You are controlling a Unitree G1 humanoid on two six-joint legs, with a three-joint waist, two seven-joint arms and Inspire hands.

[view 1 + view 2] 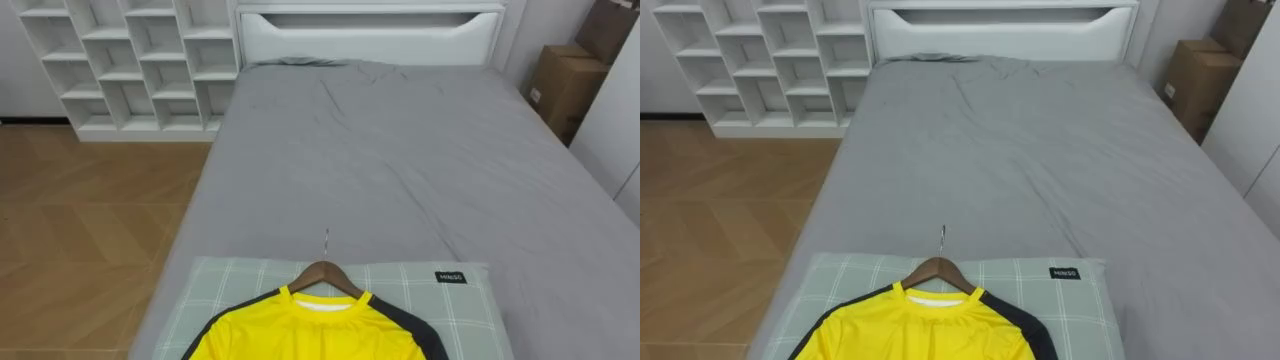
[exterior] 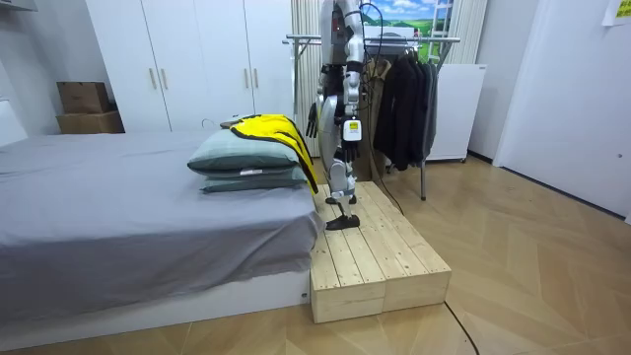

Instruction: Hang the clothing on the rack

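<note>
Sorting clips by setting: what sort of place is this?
Most likely a bedroom: a wide bed with a grey sheet, white wardrobe doors, and a clothes rack with dark garments hanging near the robot.

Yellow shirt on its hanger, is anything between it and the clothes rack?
Only the robot itself: the yellow shirt lies on the pillows, the robot stands on the wooden platform beside them, and the clothes rack is behind it.
</note>
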